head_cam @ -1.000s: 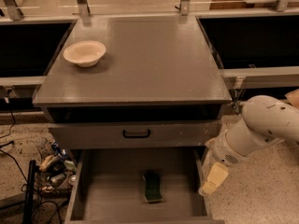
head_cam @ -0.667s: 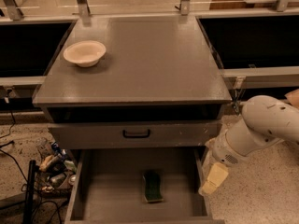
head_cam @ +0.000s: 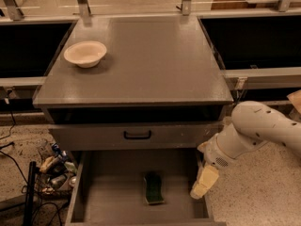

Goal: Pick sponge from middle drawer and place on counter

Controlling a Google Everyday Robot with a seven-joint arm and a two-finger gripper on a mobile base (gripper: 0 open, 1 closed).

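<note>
The sponge point(head_cam: 154, 188) lies dark green face up on the grey floor of the open middle drawer point(head_cam: 113, 192), near its centre. The counter point(head_cam: 141, 65) is the large grey cabinet top above it. My gripper point(head_cam: 203, 182) hangs from the white arm at the drawer's right wall, to the right of the sponge and apart from it. It holds nothing that I can see.
A cream bowl point(head_cam: 85, 53) stands on the counter's left rear part. A closed grey drawer front with a black handle point(head_cam: 137, 135) sits above the open drawer. Cables and clutter point(head_cam: 51, 171) lie on the speckled floor at the left.
</note>
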